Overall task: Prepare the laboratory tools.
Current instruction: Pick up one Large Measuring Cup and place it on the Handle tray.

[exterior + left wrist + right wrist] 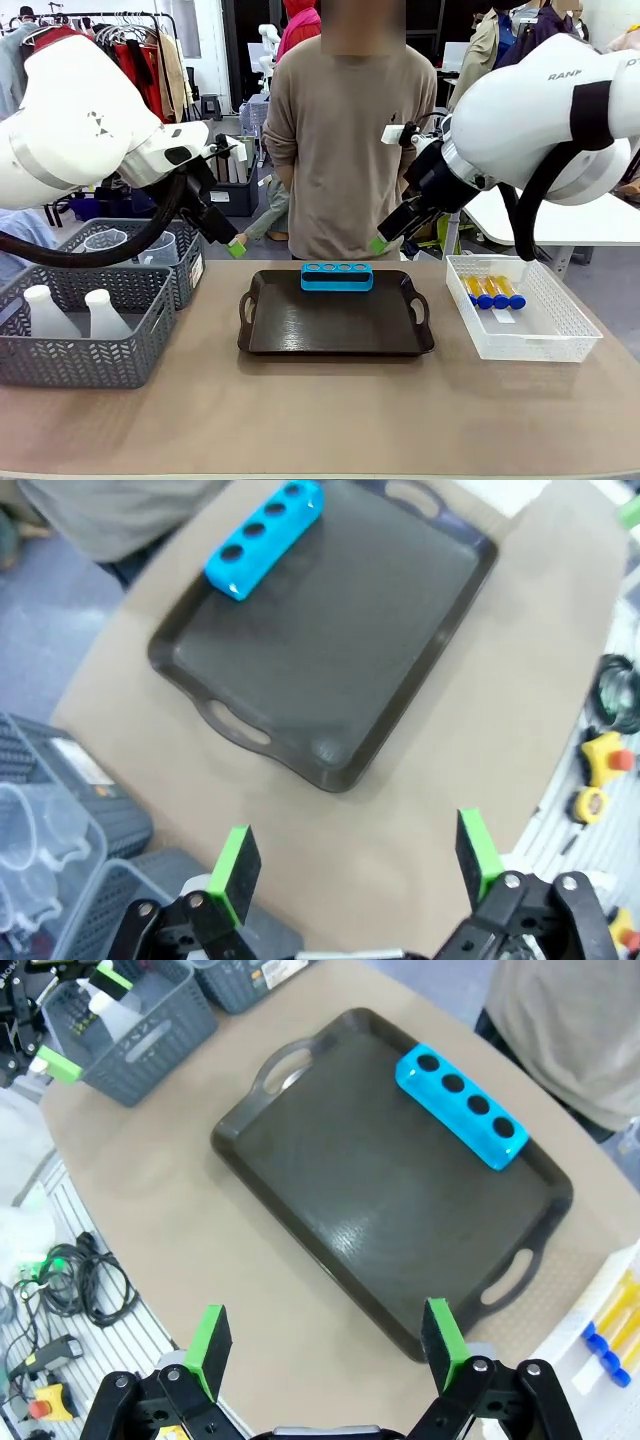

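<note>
Spotted small yellow tubes (492, 290) with blue caps lying side by side in the white mesh basket (530, 347), below the right claw (325, 1345) and off to its right. Noted 2 frosted white flasks (45, 310) in the near grey basket (90, 355), low and left of the left claw (355, 865). Noted clear handled beakers (105, 240) in the far grey basket (182, 285), just left of that claw. Saw both claws spread wide, gripping nothing, raised above the table (320, 420). Found the dark tray (335, 320) and its blue 4-hole rack (337, 276) beneath and between the 2 claws.
</note>
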### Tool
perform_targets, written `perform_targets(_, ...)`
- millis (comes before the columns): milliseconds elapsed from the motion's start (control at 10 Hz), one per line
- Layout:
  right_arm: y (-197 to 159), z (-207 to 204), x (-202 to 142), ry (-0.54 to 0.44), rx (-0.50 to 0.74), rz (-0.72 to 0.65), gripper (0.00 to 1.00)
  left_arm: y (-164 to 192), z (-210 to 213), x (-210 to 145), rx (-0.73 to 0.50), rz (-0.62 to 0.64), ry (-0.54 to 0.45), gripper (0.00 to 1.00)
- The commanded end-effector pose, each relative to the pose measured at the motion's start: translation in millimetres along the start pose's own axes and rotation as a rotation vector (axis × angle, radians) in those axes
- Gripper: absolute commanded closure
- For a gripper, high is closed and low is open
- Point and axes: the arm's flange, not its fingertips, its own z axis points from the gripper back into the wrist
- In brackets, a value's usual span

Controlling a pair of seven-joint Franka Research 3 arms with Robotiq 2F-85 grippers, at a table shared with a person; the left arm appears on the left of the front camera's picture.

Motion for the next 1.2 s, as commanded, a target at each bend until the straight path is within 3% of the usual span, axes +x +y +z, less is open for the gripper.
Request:
perform_targets(0,1.0,39.3,23.7,-0.008,0.099,0.004,0.00,-0.9,33.5,8.8,-0.009,-0.128,-0.052,0.00)
perform_targets(300,-1.3,104.0,53.7,-0.016,0.183,0.042,0.00,4.5,82.9,15.8,-0.069,-0.220,-0.113,0.00)
perform_targets(800,-47.4,191.4,84.6,-0.080,0.160,0.180,0.00,15.6,163.4,17.5,-0.166,-0.304,-0.205,0.00)
perform_targets(1100,-87.4,221.3,73.5,-0.140,0.111,0.344,0.00,30.8,190.0,6.9,-0.068,-0.265,-0.316,0.00)
